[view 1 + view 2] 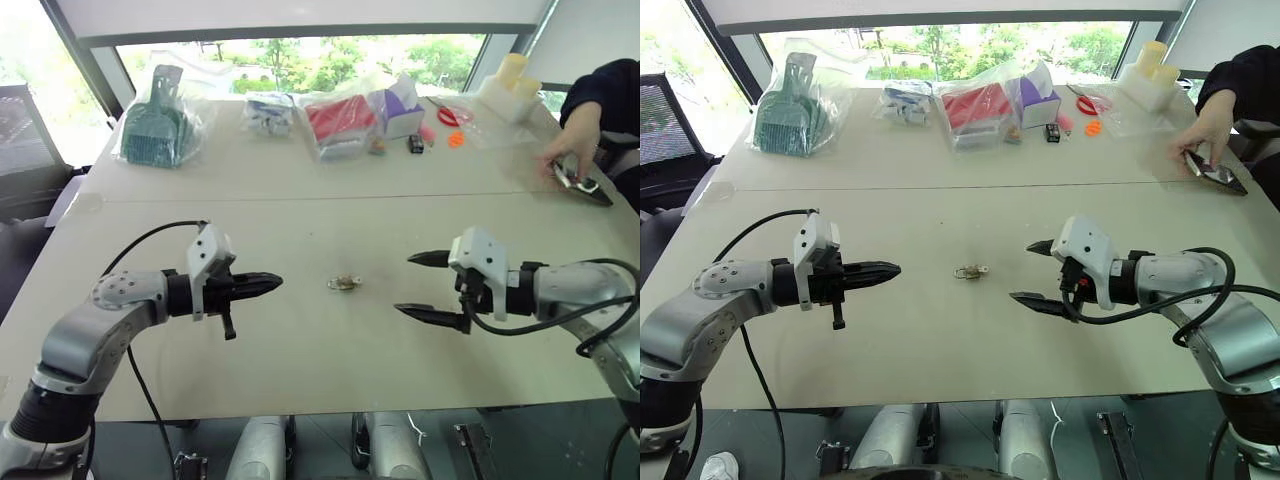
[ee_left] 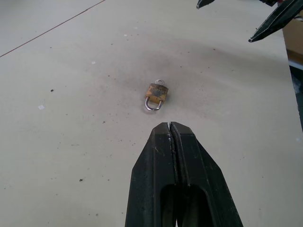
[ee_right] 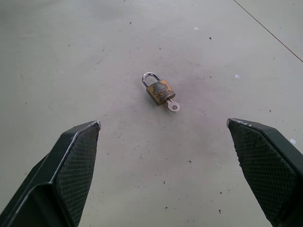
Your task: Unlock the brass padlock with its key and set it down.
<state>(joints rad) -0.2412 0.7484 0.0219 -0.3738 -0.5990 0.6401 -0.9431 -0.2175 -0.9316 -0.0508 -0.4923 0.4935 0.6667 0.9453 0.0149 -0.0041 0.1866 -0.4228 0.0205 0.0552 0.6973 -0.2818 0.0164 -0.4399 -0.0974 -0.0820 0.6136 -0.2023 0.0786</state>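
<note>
The brass padlock (image 3: 160, 91) lies flat on the pale table (image 1: 300, 200), midway between my two grippers. A small silvery key (image 3: 173, 106) sticks out of its bottom end, and the shackle (image 2: 152, 105) loops out of the other end. My left gripper (image 1: 272, 284) hovers to the left of the lock, shut on nothing, its tip (image 2: 169, 125) pointing at the lock. On the lock's right, my right gripper (image 1: 404, 283) stands wide open and empty, with the lock ahead of the gap between its fingers (image 3: 71, 165). Neither gripper touches the lock.
Along the table's far edge lie a bagged green item (image 1: 155, 130), a bag with red contents (image 1: 340, 120), a purple box (image 1: 400, 110) and white containers (image 1: 510, 85). A person's hand (image 1: 572, 150) rests at the far right on a dark item (image 1: 585, 186).
</note>
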